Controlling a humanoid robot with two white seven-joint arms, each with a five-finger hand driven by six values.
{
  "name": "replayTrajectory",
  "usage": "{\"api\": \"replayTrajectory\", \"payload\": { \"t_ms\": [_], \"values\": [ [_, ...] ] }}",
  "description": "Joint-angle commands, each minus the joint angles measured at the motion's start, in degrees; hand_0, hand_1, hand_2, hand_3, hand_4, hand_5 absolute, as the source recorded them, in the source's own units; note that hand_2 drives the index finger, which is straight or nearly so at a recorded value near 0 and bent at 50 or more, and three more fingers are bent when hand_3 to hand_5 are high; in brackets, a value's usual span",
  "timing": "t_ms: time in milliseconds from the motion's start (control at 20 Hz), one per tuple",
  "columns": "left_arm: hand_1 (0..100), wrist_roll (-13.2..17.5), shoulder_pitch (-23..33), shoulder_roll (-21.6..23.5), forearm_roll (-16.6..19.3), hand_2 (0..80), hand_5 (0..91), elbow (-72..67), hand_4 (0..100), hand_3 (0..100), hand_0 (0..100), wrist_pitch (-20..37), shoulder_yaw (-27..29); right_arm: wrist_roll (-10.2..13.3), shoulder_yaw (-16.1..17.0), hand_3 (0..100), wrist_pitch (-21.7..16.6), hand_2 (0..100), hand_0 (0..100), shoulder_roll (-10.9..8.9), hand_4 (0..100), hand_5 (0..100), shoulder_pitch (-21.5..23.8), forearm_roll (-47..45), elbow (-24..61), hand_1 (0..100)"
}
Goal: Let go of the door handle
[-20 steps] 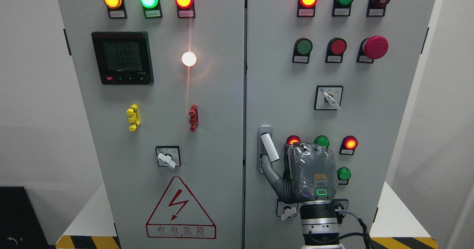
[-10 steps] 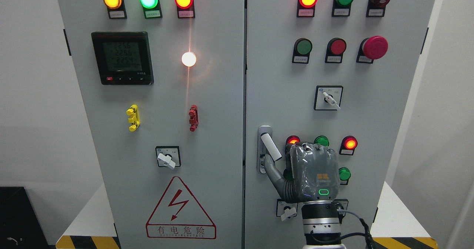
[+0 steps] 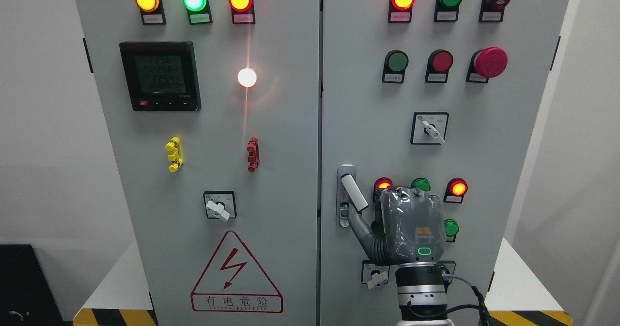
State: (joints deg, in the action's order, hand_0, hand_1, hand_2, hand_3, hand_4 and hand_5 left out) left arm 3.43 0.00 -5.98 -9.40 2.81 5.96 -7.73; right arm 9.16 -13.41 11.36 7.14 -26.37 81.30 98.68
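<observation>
1. Head view: a grey electrical cabinet with two doors is seen head-on, filling most of the frame, with a white wall behind it.

2. Head view: on the left door are mounted three lit indicator lamps along the top (amber, green and red-orange), a black digital meter, a bright white lamp, a yellow clip, a red clip, a rotary switch and a red triangular warning sign.

3. Head view: on the right door are mounted further lamps and push-buttons, a red mushroom-shaped stop button and a second rotary switch.

4. Head view: the door handle, a white lever swung out at a slant from its silver base plate, is placed near the left edge of the right door, at about mid-height.

5. Head view: the right robot hand, grey with a small green light on its back, is raised from the bottom edge just right of the handle. Its thumb is stretched up-left to the lower end of the lever, touching or nearly touching it (contact cannot be judged). The other fingers are hidden behind the palm, so whether the lever is grasped or released cannot be told.

6. Head view: no left robot hand is seen.
</observation>
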Motion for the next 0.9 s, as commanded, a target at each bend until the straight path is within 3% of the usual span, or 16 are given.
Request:
{"api": "replayTrajectory", "payload": {
  "t_ms": [0, 851],
  "values": [
    [56, 0.00, 0.44, 0.00, 0.00, 0.0, 0.0, 0.00, 0, 0, 12, 0.02, 0.00, -0.02, 0.22, 100, -0.02, 93, 51, -0.02, 99, 100, 0.00, -0.09, 0.11, 40],
    [56, 0.00, 0.53, 0.00, 0.00, 0.0, 0.0, 0.00, 0, 0, 12, 0.02, 0.00, 0.07, 0.31, 100, -0.02, 93, 54, -0.02, 99, 100, 0.09, -0.18, 0.64, 39]
  ]
}}
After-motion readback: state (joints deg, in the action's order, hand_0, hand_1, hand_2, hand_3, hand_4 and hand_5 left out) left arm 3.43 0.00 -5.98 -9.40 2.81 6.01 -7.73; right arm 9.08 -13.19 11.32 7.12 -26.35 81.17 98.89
